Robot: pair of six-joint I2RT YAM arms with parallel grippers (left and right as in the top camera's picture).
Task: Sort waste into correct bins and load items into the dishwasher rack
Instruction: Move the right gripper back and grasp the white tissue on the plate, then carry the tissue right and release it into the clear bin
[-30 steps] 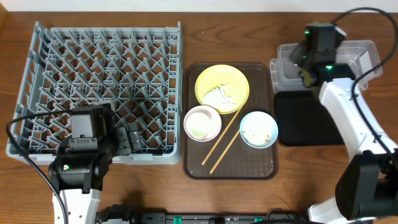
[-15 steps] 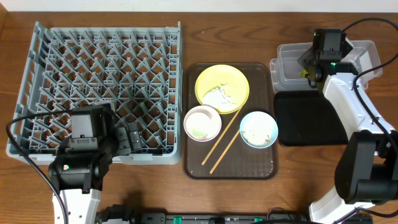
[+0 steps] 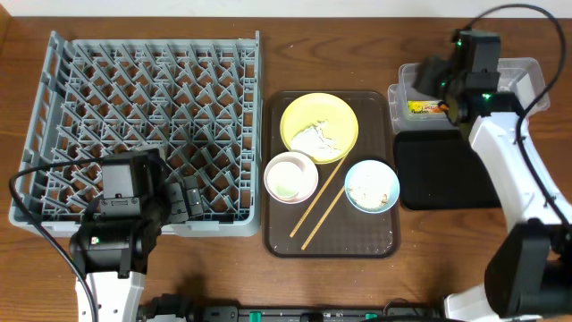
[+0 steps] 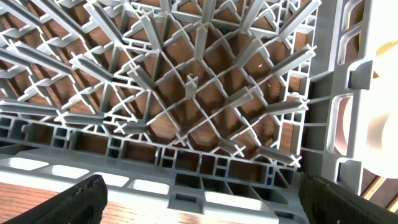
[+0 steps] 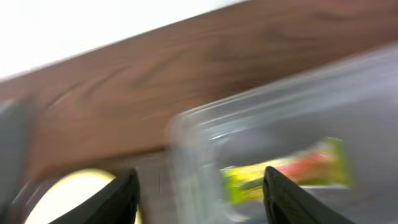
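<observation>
- The dishwasher rack (image 3: pixel 143 107) sits on the tabletop just left of the brown serving tray (image 3: pixel 357 234).
- The left gripper (image 3: pixel 183 199) hangs over the rack's near edge, left of the serving tray. In the wrist view its jaws are spread wide over the lattice and hold nothing.
- On the serving tray, the yellow plate (image 3: pixel 338 112) lies at the far end with crumpled white tissue (image 3: pixel 313 139) on it.
- The white bowl (image 3: pixel 308 170) is at its left side.
- Two chopsticks (image 3: pixel 323 201) slant across its middle.
- The light blue bowl (image 3: pixel 393 190), at its right side, holds rice scraps (image 3: pixel 370 190).
- The black tray (image 3: pixel 442 174) lies just right of the serving tray.
- The clear tub (image 3: pixel 527 76) stands off its far right corner.
- The snack wrapper (image 3: pixel 424 108) lies inside the tub, at the end nearest the serving tray.
- The right gripper (image 3: pixel 431 73) hovers over that end. The wrist view is blurred, but the jaws stand apart with nothing between them.
</observation>
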